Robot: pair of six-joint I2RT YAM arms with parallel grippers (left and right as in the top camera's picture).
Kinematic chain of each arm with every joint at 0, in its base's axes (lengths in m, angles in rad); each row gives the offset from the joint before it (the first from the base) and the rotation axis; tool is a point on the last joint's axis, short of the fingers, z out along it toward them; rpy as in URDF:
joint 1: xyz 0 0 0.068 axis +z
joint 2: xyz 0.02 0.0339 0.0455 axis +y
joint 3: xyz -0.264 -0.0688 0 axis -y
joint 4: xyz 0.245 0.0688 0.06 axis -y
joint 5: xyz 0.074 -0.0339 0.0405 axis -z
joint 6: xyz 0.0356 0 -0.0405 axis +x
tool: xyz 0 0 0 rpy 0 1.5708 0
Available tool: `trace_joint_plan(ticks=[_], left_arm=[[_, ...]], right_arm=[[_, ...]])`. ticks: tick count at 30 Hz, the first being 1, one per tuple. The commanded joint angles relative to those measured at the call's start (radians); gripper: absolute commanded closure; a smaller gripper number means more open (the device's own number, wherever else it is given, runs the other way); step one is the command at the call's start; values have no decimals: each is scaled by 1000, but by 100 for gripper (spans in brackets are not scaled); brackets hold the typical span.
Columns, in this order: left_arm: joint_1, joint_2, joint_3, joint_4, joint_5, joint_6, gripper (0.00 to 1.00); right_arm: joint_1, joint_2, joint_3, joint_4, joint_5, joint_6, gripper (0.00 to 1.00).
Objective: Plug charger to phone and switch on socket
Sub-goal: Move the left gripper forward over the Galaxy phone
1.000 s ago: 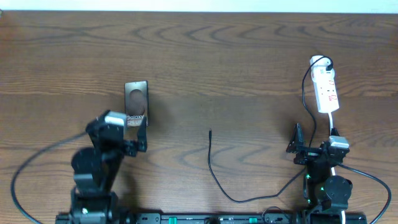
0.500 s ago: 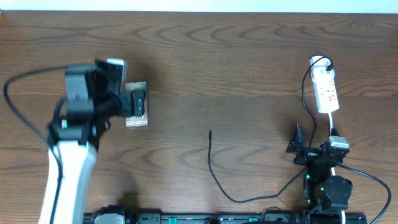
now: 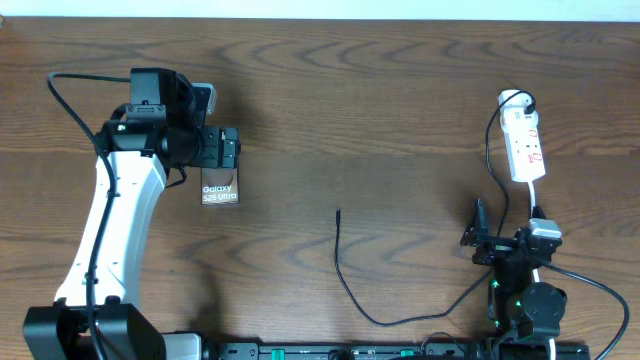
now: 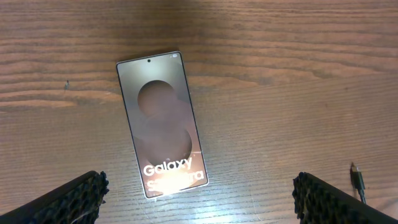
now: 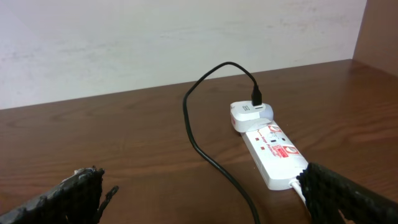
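Both tools are seen wide open, and nothing is gripped by either one. From above, the left tool (image 3: 224, 148) is seen over the top half of the small brownish flat phone (image 3: 220, 189) with white "Galaxy S25 Ultra" letters. The phone is laid flat on the left side of the brown wooden bench (image 3: 400, 90). In the left wrist view the whole phone is shown, and it is not touched by the two black fingers (image 4: 68, 199). It is tilted a little, with the letters at the end nearer the fingers.

The long thin black charger cable (image 3: 345, 272) is laid on the bench near the middle. Its small loose tip (image 3: 338, 212) is pointed away from the robot and is well apart from the phone, on the phone's right.

The cable is bent round toward the right arm and then goes up to the narrow white power strip (image 3: 525, 148) at the far right. There its other end is stuck into a white block (image 5: 249, 115) at the strip's rounded end. Small red marks are seen on the strip. Whether the switch is on or off cannot be told. A white cord (image 3: 536, 198) is led from the strip's near end toward the right arm.

The right tool (image 3: 474, 227) is seen low near the front of the bench, apart from the strip.
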Motion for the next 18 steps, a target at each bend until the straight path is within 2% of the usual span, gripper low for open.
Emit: trace_joint_plan(ticks=[1,3,5,9,18], left_arm=[[4,-3,18,0,0,2,2],[4,-3,18,3,-37,-61,2],[4,-3,18,-8,-141,-158,2],[4,-2,18,-22,-212,-211,2],[-1,104,18,-30,-216,-193,2]], right_arm=[[5,-6,-1,-4,8,-7,1],[5,-6,-1,-4,8,-7,1],[5,-6,-1,-4,8,-7,1],[5,-6,-1,-4,8,-7,1],[5,-6,-1,-4,8,-7,1]])
